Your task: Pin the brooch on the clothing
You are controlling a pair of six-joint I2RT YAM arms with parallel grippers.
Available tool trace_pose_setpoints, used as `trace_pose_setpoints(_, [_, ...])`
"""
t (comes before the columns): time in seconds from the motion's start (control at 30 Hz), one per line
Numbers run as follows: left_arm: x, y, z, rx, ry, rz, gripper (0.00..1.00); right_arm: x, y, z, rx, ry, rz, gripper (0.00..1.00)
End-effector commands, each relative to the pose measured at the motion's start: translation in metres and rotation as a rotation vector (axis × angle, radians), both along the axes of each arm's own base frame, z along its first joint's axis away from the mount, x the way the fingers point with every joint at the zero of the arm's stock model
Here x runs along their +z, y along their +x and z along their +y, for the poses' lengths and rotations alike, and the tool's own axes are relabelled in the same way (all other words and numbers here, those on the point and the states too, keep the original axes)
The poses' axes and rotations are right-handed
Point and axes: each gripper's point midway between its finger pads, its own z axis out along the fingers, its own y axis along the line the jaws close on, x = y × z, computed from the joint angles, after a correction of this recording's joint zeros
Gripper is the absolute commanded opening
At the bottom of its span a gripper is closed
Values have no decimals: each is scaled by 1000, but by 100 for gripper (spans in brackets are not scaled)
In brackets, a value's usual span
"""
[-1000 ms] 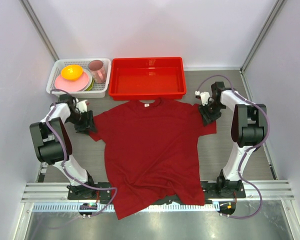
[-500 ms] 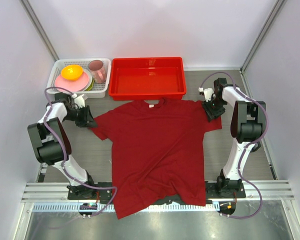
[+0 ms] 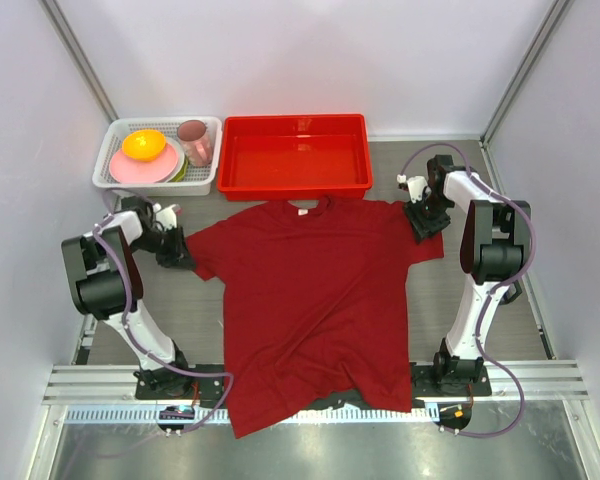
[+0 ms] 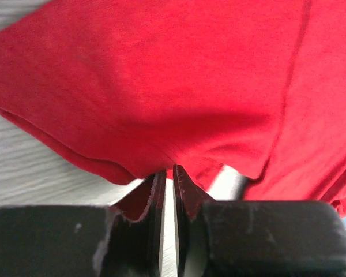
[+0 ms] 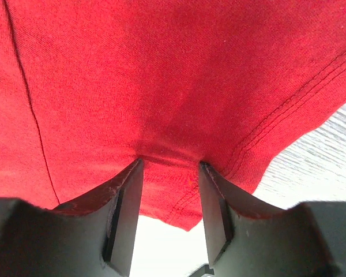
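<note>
Left gripper has closed on clothing sleeve, right gripper is open at other sleeve

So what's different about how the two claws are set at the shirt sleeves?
The left gripper has its fingers almost touching, nipping only the very hem of the T-shirt sleeve; the right gripper has its fingers well apart, with cloth lying loose beneath them. The left bites right at the edge; the right reaches further in past the hem. Both are at a sleeve of the same shirt, on opposite sides.

Robot lab cell: white panel walls, aluminium rail
</note>
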Motion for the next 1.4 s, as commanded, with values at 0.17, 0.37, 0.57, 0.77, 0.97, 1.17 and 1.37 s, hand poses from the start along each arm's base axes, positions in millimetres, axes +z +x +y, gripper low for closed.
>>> trace_pose_setpoints(0.17, [3,1,34,-5,189,53,12,23,0,5,20,43,-8,62])
trace_pose_setpoints(0.37, [57,8,34,-40,221,-83,17,97,6,26,43,159,-99,73])
trace_pose_setpoints(0.57, [90,4,-4,-242,241,-239,33,133,-54,63,212,277,-44,70])
trace_pose_setpoints(0.77, [75,2,-27,-254,213,-223,34,95,-174,123,612,210,67,60])
trace_pose_setpoints(0.97, [55,-3,-30,-261,209,-179,34,43,-216,137,755,93,112,57])
trace_pose_setpoints(1.17, [30,-8,-45,-282,153,-124,33,0,-221,118,772,-18,178,55])
trace_pose_setpoints(1.37, [-4,2,-33,-222,200,-39,29,-21,-233,94,790,-117,271,54])
